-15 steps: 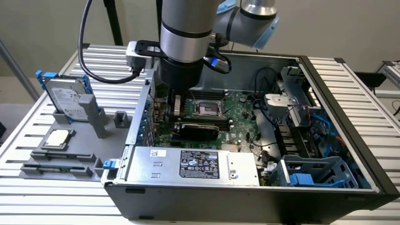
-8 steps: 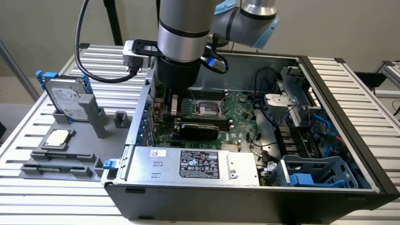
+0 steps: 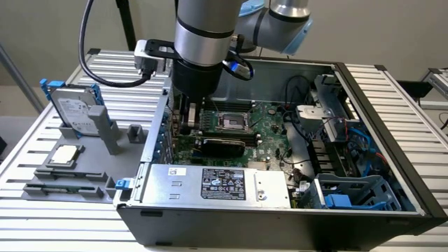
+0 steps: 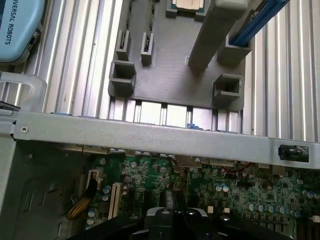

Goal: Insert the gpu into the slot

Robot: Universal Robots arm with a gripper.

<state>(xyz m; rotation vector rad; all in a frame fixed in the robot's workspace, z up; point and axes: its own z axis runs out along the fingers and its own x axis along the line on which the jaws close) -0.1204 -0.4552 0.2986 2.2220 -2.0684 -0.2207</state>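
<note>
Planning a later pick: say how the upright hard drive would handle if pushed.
The hard drive looks metal-cased and rigid, so probably heavy for its size. Standing on edge in the grey holder, it might tip if pushed high.

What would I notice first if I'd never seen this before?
Probably the big silver robot arm hanging down from the top into the open black metal computer case, right over the green motherboard. Next comes the shiny silver labelled power-supply box along the case's near edge. After that, the grey hard drive standing in a grey plastic holder on the exterior view's left.
</note>
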